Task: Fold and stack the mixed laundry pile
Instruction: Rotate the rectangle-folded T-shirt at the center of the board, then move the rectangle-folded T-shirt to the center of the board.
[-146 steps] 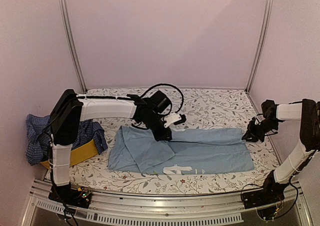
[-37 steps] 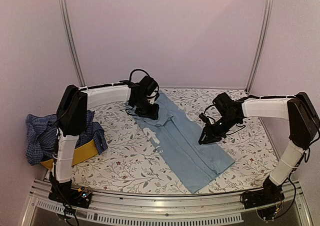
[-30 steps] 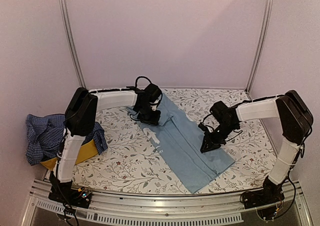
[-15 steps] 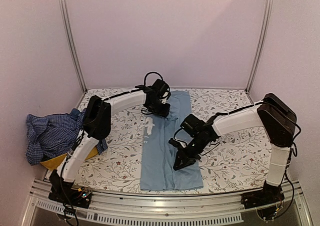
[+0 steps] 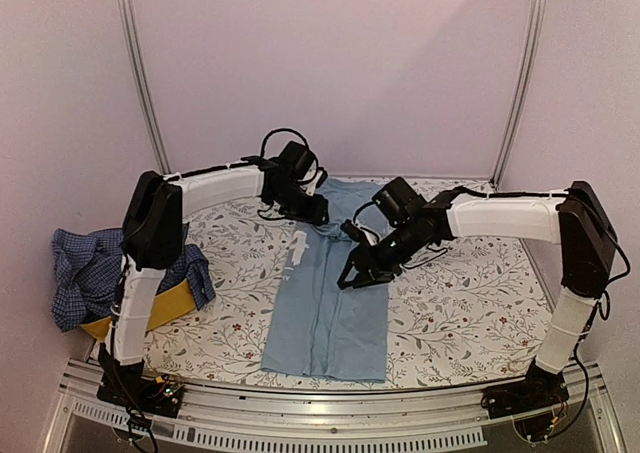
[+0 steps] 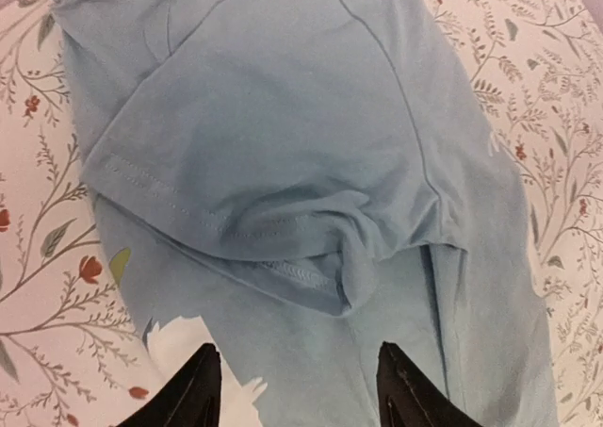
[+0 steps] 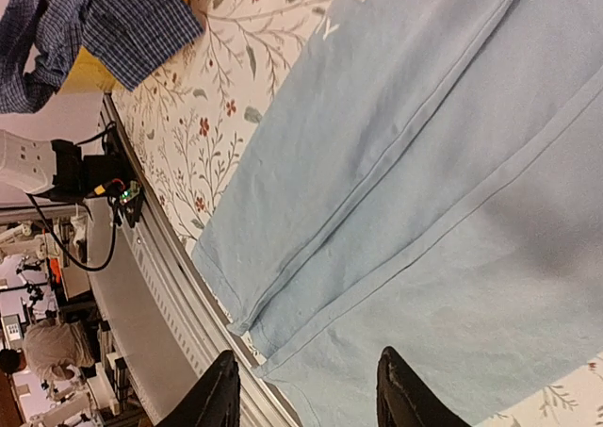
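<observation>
At the near edge of the floral-patterned table cover: shows the hem of the light blue cloth T-shirt with white print, laid flat and square to that edge. Runs from there as a long narrow strip toward the far edge, sides folded in, with two straight creases down its length. Looks smooth along the near half. Reads as laid lengthwise to ready a fold end over end.

Off at the left edge, well apart from the strip: leaves the navy-and-white checked collared shirt crumpled over the yellow fabric basket, not yet folded.

Midway along the strip, at its right side: finds the right gripper low above the cloth, fingers spread with nothing between them, fabric lying free beneath. Seems placed either to let the fabric settle or to seek a fresh hold; cannot tell which.

Toward the far edge: finds the left gripper over the shoulder end, likewise spread and empty. Shows, in the left wrist view, a short sleeve folded inward, stitched hem bunched into a small pucker, white print peeking out beside it. Probably calls for smoothing that pucker before any further fold.
</observation>
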`<state>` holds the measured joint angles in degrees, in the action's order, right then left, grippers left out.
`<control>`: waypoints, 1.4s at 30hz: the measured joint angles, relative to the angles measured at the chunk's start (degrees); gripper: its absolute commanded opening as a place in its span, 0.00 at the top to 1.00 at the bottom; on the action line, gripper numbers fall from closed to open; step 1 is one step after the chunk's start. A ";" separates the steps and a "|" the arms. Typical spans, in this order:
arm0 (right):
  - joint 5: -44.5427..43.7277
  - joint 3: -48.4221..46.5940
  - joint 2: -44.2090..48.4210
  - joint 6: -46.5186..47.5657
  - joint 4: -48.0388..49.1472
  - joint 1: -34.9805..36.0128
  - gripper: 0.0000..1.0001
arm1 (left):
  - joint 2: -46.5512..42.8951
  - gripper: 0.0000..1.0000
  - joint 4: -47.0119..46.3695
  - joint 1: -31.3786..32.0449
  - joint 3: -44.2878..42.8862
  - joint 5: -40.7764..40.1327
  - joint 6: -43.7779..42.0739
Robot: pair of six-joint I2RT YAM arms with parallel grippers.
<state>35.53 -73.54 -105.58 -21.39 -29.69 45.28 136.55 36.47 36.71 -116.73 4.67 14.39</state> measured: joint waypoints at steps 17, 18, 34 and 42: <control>-19.41 -19.12 -16.48 1.88 -1.73 -10.67 0.58 | -17.57 0.47 -9.25 0.02 26.05 1.68 4.35; -20.15 -19.74 -18.01 1.79 -2.32 -10.86 0.58 | -17.44 0.47 -9.22 0.04 26.12 2.12 4.39; -23.43 -32.83 -29.09 4.04 -4.92 -17.62 0.59 | -2.54 0.50 -3.82 -0.24 11.37 2.40 4.07; -23.41 -41.27 -34.47 5.70 -5.46 -19.37 0.61 | 3.30 0.50 -2.80 -1.81 3.19 3.91 4.92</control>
<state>12.12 -114.80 -140.05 -15.68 -35.16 25.91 139.85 33.67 34.89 -113.54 8.58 19.31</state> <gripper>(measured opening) 0.388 0.493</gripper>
